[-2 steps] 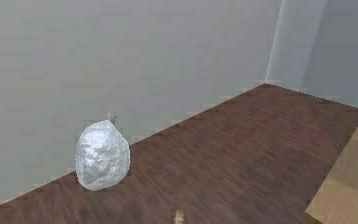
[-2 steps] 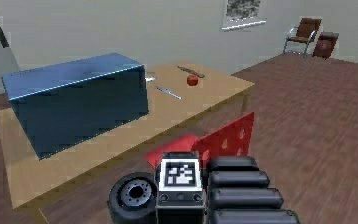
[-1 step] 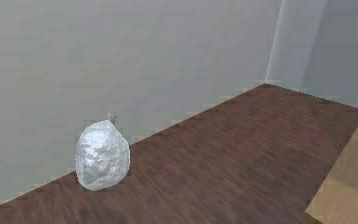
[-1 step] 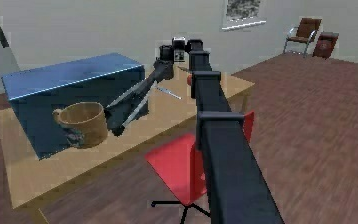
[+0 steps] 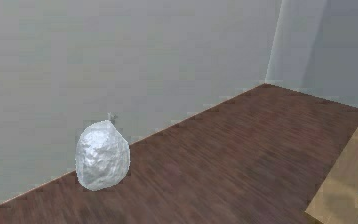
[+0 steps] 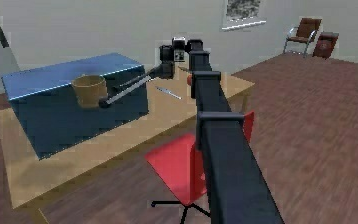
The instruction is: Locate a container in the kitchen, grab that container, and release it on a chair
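Note:
A brown round container (image 6: 89, 92) shows against the top of a large blue box (image 6: 57, 110) on a wooden table (image 6: 182, 115). The dark arm bar (image 6: 219, 140) rises over the table, with two white marked squares at its far end. Left of them, the gripper (image 6: 129, 87) reaches toward the brown container with its thin fingers. I cannot tell whether it holds anything or touches the container. A red chair (image 6: 180, 165) stands at the table's near edge, partly behind the arm. One more chair stands far back at the right.
A small thin utensil (image 6: 169, 93) lies on the table. A picture (image 6: 245, 10) hangs on the far wall. In the forward view, a white crumpled bag (image 5: 102, 156) sits on dark wood floor by a grey wall. A table corner (image 5: 345, 192) shows at the lower right.

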Controlling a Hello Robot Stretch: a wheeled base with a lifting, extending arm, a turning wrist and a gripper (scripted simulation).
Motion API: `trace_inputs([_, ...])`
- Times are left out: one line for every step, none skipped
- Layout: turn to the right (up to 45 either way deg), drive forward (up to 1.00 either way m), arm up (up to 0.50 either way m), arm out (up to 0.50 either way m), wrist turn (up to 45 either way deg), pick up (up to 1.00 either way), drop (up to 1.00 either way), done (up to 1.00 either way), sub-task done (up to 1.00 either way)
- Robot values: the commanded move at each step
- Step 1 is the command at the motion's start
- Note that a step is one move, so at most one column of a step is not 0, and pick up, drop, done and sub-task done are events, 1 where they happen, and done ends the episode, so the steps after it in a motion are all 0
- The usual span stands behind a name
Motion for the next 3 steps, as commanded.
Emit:
trace_inputs([0.0,0.00,0.00,0.00,45.0,0.00,0.00,0.00,0.00])
trace_inputs([0.0,0.00,0.00,0.00,45.0,0.00,0.00,0.00,0.00])
trace_inputs([0.0,0.00,0.00,0.00,6.0,0.00,0.00,0.00,0.00])
